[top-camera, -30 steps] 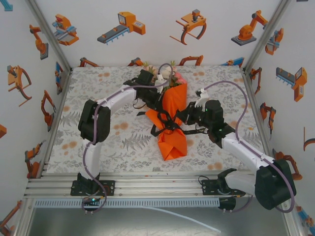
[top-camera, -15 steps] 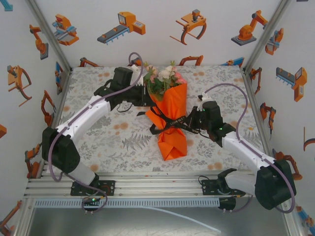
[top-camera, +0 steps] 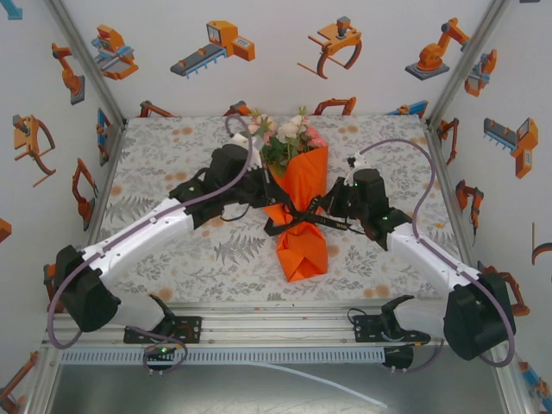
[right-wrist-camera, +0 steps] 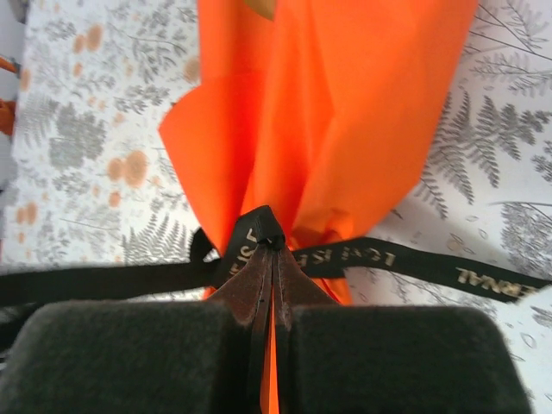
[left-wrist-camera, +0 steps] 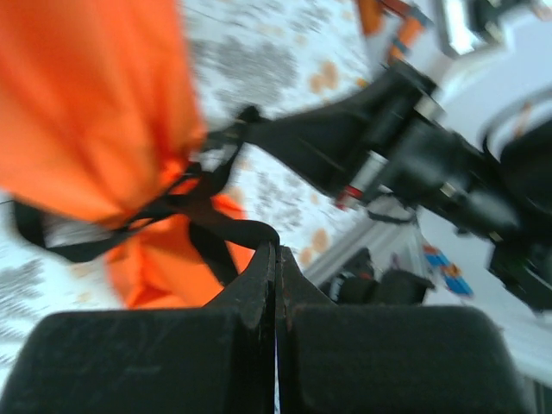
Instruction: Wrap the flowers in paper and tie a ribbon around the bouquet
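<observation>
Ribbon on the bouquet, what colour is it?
The ribbon is black with gold letters, seen best in the right wrist view.

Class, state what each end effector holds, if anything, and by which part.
Both hold the ribbon. The right end effector pinches a fold at the waist of the bouquet; the left end effector pinches a strand leading from the tie.

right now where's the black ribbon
In the top view the narrow black fabric ribbon crosses the waist of the bright orange paper cone at mid-table, pinched on either side by the shut left tool and right tool.
</observation>
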